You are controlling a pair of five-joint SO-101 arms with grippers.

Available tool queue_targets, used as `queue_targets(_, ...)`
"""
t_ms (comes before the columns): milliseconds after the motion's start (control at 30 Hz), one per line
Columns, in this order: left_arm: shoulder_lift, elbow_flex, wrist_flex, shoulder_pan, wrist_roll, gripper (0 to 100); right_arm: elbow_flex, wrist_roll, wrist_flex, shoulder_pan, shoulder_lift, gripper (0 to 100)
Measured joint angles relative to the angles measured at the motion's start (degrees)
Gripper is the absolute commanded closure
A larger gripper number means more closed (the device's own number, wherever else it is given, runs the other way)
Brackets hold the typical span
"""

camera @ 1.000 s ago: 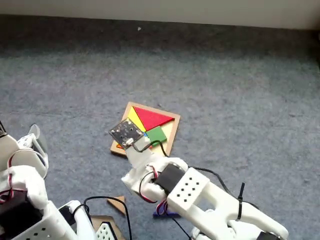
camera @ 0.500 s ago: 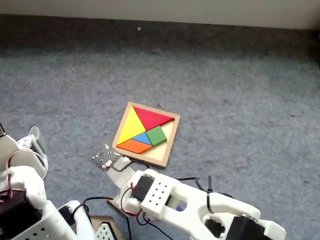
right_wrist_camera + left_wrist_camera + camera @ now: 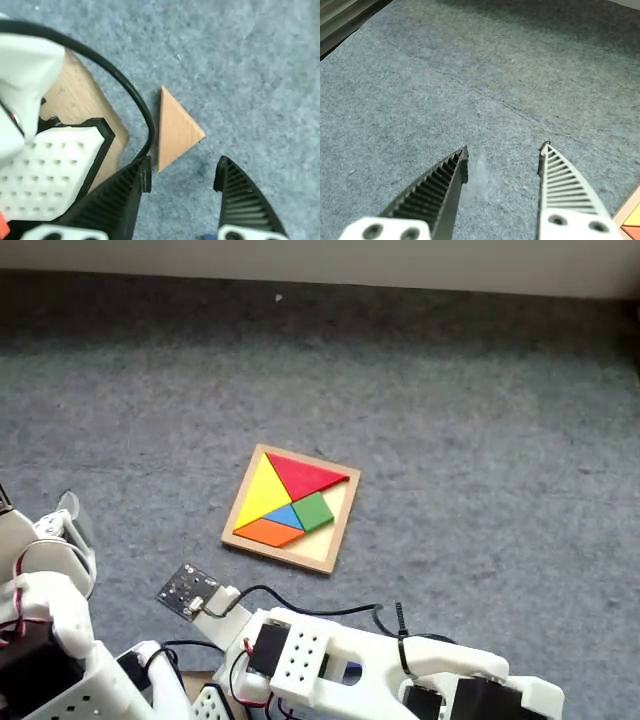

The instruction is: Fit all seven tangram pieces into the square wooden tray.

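So, at the near left corner of the grey carpet (image 3: 480, 420) stands the left arm (image 3: 50, 610). Its left claw (image 3: 502, 156) hangs above bare carpet. Its two toothed fingers are spread wide with nothing between them. A corner of the tray peeks in near one finger in the left wrist view.

Next to that arm's white base lies a flat wooden board (image 3: 80, 105) on the carpet, partly under the base. Just beside the board's edge, but not touching it, lies a small wooden triangle (image 3: 175, 130). It lies flat with one point toward the right claw (image 3: 184, 167). This claw is spread wide too and grips nothing. The triangle's near tip sits close to one black finger (image 3: 127, 192), just in front of the gap.

The right arm (image 3: 330, 655) stretches along the near edge of the carpet, low and sideways, with a black cable looping over it.

The tray (image 3: 338, 525) lies near the middle of the carpet, turned a bit so a corner points to the far edge. Inside it sit a yellow triangle (image 3: 262, 495), a red triangle (image 3: 303, 477), a green square (image 3: 313, 510), a blue triangle (image 3: 284, 516) and an orange piece (image 3: 265, 531). They touch edge to edge. A pale bare strip runs along the tray's right side.

There is wide open carpet right of the tray and beyond it, up to the pale wall (image 3: 320, 260).
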Motion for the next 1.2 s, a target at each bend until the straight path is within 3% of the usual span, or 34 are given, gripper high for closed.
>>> queue_targets(433,0.0,0.0,0.0,0.0,0.0,77,1.5,-0.2,-9.1,-0.4,4.3,78.9)
queue_targets(633,0.0,0.0,0.0,0.0,0.0,77,0.5,-0.3,-9.3,3.1,7.9,79.2)
queue_targets(733,0.0,0.0,0.0,0.0,0.0,77,0.3,-0.3,-9.3,3.3,8.3,85.8)
queue_targets(867,0.0,0.0,0.0,0.0,0.0,77,0.4,5.2,-9.2,4.8,8.4,97.8)
queue_targets(1200,-0.4,0.0,0.0,0.0,0.0,77,0.3,13.6,-9.2,13.7,9.6,96.0)
